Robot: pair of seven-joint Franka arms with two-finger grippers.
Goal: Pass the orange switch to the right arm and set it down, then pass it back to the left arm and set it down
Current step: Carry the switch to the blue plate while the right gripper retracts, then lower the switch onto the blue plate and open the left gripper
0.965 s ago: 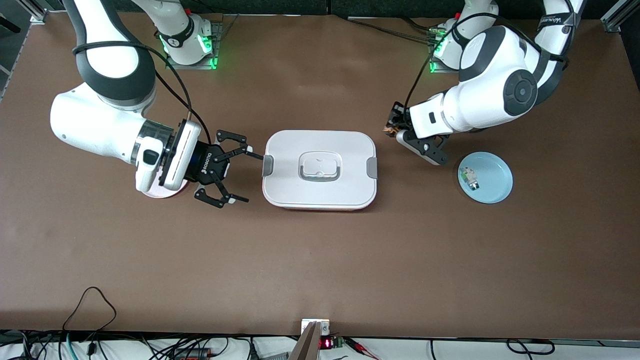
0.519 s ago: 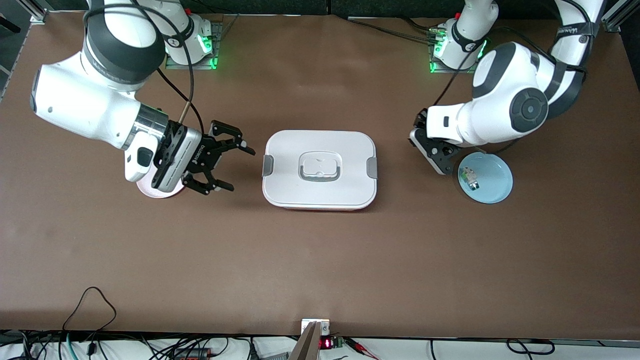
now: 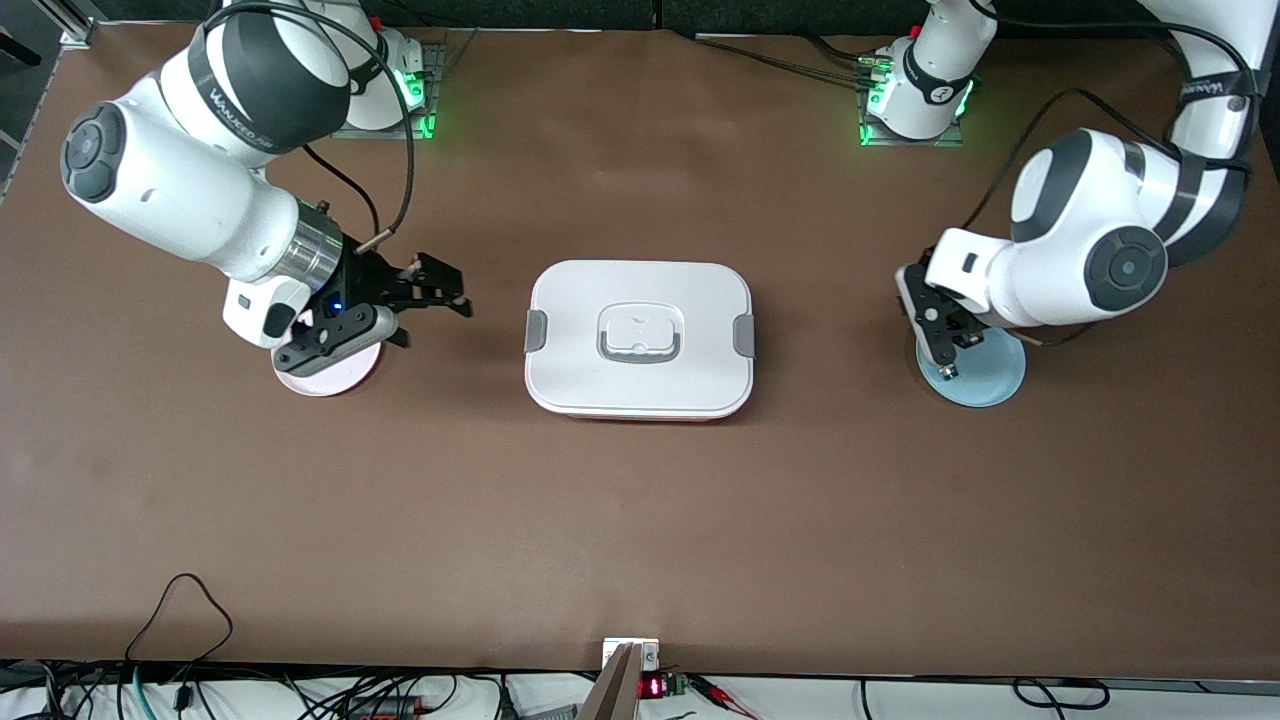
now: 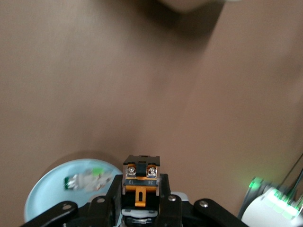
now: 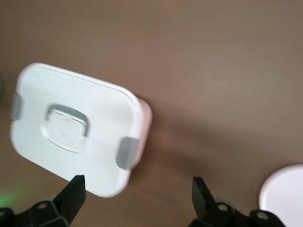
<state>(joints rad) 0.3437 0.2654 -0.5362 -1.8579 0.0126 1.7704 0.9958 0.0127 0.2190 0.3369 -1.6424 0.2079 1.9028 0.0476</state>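
The orange switch (image 4: pixel 141 178), black and orange with two screw heads, sits clamped between the fingers of my left gripper (image 4: pixel 141 185), which is shut on it. In the front view that left gripper (image 3: pixel 943 345) hangs over the edge of a light blue plate (image 3: pixel 990 385), and the switch is hidden there. The white box (image 3: pixel 640 290) with grey clips lies at the middle of the table, and also shows in the right wrist view (image 5: pixel 75 127). My right gripper (image 3: pixel 432 318) stands open and empty beside a pinkish plate (image 3: pixel 325 380), apart from the box.
A small white-and-green component (image 4: pixel 85 180) lies in the blue plate (image 4: pixel 47 189). The pinkish plate (image 5: pixel 286 194) is at the right arm's end of the table. Cables (image 3: pixel 180 610) run along the table edge nearest the front camera.
The left arm has drawn away from the box toward the blue plate, still holding the switch. The right arm has pulled back from the box toward the pinkish plate, staying open.
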